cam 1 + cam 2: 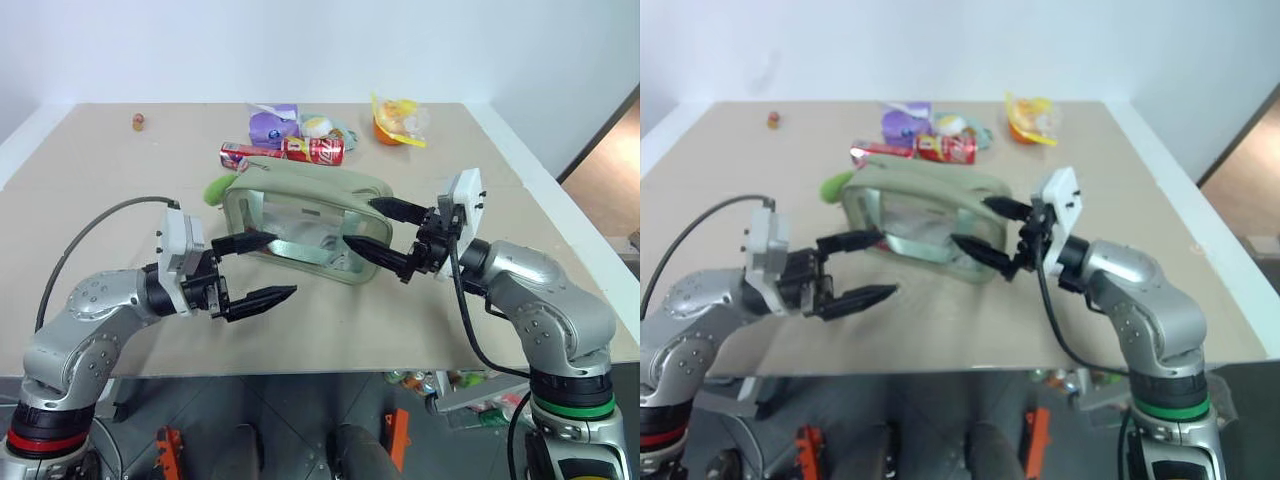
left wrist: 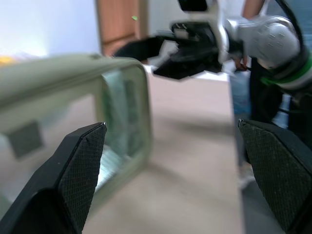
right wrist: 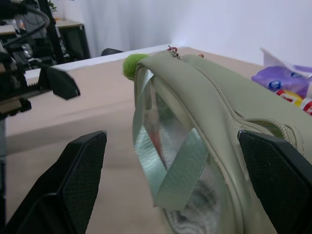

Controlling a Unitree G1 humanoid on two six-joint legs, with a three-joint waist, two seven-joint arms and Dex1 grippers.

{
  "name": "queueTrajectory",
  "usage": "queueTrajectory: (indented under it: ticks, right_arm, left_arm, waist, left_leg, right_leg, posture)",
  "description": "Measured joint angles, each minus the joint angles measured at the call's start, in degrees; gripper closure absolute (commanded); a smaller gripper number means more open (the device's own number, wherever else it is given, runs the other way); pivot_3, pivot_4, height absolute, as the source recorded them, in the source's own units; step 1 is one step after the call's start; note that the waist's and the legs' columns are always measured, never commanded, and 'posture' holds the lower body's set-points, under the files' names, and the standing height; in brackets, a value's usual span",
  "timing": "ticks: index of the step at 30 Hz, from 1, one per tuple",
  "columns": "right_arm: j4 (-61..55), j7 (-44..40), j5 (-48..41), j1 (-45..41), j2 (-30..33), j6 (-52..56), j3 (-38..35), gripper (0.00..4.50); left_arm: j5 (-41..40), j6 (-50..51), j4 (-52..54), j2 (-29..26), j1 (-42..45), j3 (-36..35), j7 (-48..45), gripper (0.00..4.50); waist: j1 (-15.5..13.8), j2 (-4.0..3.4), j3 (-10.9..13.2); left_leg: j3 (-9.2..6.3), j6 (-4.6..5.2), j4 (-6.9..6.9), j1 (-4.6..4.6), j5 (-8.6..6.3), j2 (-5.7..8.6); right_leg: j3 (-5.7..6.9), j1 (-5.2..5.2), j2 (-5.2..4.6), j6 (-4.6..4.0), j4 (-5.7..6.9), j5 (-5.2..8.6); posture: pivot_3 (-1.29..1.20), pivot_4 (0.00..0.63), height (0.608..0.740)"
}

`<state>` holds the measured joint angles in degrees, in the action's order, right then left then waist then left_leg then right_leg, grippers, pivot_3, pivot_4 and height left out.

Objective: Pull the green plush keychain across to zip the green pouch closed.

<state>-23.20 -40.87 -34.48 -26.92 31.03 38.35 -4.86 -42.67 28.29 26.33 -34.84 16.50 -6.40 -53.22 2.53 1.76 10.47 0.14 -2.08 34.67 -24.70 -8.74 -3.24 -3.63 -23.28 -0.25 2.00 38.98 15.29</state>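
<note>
Here, the right gripper [image 1: 380,228] hovers at the right end of the green pouch [image 1: 300,205], its two black fingers spread wide and holding nothing; one fingertip is over the pouch's rim, the other in front of its clear window. The left gripper [image 1: 262,268] floats near the pouch's left front corner, fingers likewise spread and empty. The pouch stands upright in the middle of the tan table [image 1: 90,210], its fabric strap [image 3: 183,168] hanging across the clear panel. The green plush keychain [image 1: 218,187] lies at the pouch's far-left end, touching it. Behind the pouch lie a red can [image 1: 313,150], a purple packet [image 1: 268,126] and an orange-yellow bagged item [image 1: 398,121].
</note>
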Motion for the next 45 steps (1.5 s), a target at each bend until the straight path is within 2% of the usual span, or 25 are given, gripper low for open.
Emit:
queueTrajectory:
  ticks: [3, 4, 9, 15, 24, 28, 32, 38, 45]
  right_arm:
    - [1.03, -0.04, 1.4, 1.13, 0.01, -1.53, 0.57, 0.05]
    - [1.15, -0.06, 1.63, 1.36, 0.01, -1.68, 0.61, 0.57]
    - [1.72, -0.23, 2.68, 1.62, 0.05, -2.98, 0.82, 2.19]
    - [2.21, -0.4, 4.63, 2.43, 0.31, -4.95, 1.69, 4.34]
    - [4.25, -3.9, 6.75, 2.88, 1.68, -10.51, 2.25, 4.43]
    - [9.6, -13.25, 6.19, 0.51, 6.42, -15.57, 2.0, 4.43]
    - [20.54, -23.57, 6.8, -5.91, 10.64, -22.24, 1.37, 4.43]
    - [31.51, -30.3, 9.54, -11.61, 11.13, -29.12, 2.26, 4.43]
    - [36.12, -34.1, 11.73, -12.21, 10.19, -36.28, 2.92, 4.43]
  left_arm:
    - [0.61, -0.51, -0.64, 0.3, 0.56, 0.64, 0.41, 0.0]
    - [0.98, -0.65, -0.88, 0.31, 0.61, 0.86, 0.44, 0.0]
    - [1.59, -0.89, -1.12, 0.54, 1.25, 1.55, 0.78, 0.0]
    - [1.69, -0.9, -1.12, 0.66, 1.3, 1.67, 1.38, 0.0]
    - [1.69, -0.88, -2.66, 0.64, 2.23, 1.72, 1.56, 0.0]
    - [1.65, -0.76, -2.76, 0.12, 2.23, 1.7, 1.38, 0.0]
    - [1.61, -0.65, -2.79, 0.04, 2.24, 1.69, 1.14, 0.0]
    - [1.59, -0.37, -2.77, -0.03, 2.22, 1.72, 1.11, 0.0]
    - [0.63, 0.92, -2.49, 0.03, 2.13, 1.42, 2.85, 0.0]
  waist:
    - [0.02, 0.0, 0.0]
    - [0.02, 0.0, 0.0]
    - [0.03, 0.0, 0.0]
    - [0.08, 0.0, 0.0]
    - [0.06, 0.0, 0.0]
    - [0.05, -0.01, 0.01]
    - [0.06, 0.0, 0.01]
    - [0.09, -0.01, 0.01]
    - [0.19, -0.01, 0.01]
  left_leg:
    - [-0.01, 0.0, -0.03, 0.0, 0.0, -0.03]
    - [-0.02, 0.0, -0.03, 0.0, 0.0, -0.04]
    - [-0.02, 0.0, -0.03, 0.02, 0.0, -0.06]
    - [-0.02, 0.0, -0.03, 0.02, 0.0, -0.07]
    - [-0.02, 0.0, -0.03, 0.01, 0.0, -0.05]
    - [0.0, 0.0, -0.03, 0.0, 0.0, 0.0]
    - [-0.01, 0.0, -0.02, 0.04, 0.0, -0.02]
    - [-0.02, 0.01, -0.06, 0.02, 0.0, -0.04]
    - [-0.01, 0.01, -0.06, 0.08, -0.01, -0.07]
  right_leg:
    - [0.01, -0.02, 0.03, -0.02, 0.0, 0.02]
    - [0.01, -0.02, 0.04, -0.03, 0.0, 0.02]
    - [0.02, -0.01, 0.07, -0.04, 0.01, 0.02]
    - [0.02, -0.01, 0.07, -0.04, 0.01, 0.02]
    - [0.02, -0.01, 0.06, -0.03, 0.0, 0.02]
    - [0.01, -0.01, 0.01, -0.01, 0.0, 0.02]
    - [0.02, 0.01, 0.04, -0.03, -0.01, 0.02]
    - [0.02, -0.01, 0.06, -0.05, 0.0, 0.05]
    - [0.0, 0.02, 0.08, -0.07, 0.01, 0.03]
  posture:
    - [0.0, 0.15, 0.74]
    - [0.0, 0.15, 0.74]
    - [0.0, 0.15, 0.74]
    - [0.0, 0.15, 0.74]
    - [0.0, 0.15, 0.74]
    - [0.0, 0.15, 0.74]
    - [0.0, 0.15, 0.74]
    - [0.0, 0.15, 0.74]
    - [0.0, 0.15, 0.74]
